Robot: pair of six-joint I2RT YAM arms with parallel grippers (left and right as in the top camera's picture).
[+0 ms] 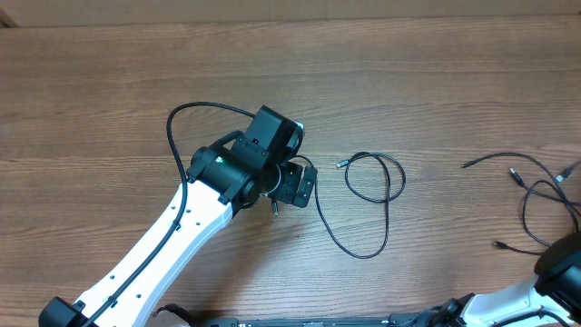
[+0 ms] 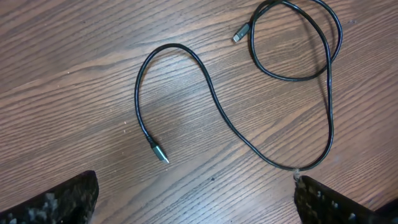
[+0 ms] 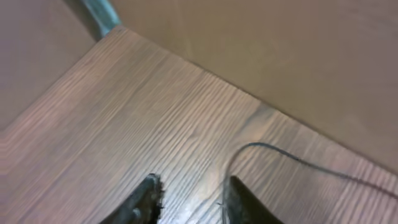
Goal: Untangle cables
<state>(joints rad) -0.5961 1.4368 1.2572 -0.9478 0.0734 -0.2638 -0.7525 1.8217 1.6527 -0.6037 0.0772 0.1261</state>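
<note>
One thin black cable [image 1: 388, 195] lies loose on the wooden table right of my left gripper [image 1: 295, 186]. In the left wrist view this cable [image 2: 214, 106] snakes from a silver-tipped plug [image 2: 160, 152] up to a loop [image 2: 323, 50] with a second plug [image 2: 241, 32]. My left gripper [image 2: 196, 202] is open wide above bare wood; its right finger [image 2: 342, 202] sits just below the cable's bend. More cables [image 1: 536, 186] lie spread at the far right. My right gripper [image 3: 193, 199] is open, and a thin cable [image 3: 280, 152] runs along the inner edge of its right finger [image 3: 239, 199].
The right arm's base [image 1: 563, 272] sits at the table's bottom edge, right of centre. A beige wall [image 3: 280, 56] rises just behind the table edge [image 3: 186, 59] in the right wrist view. The left arm's own thick black cord [image 1: 195, 111] arcs above its wrist.
</note>
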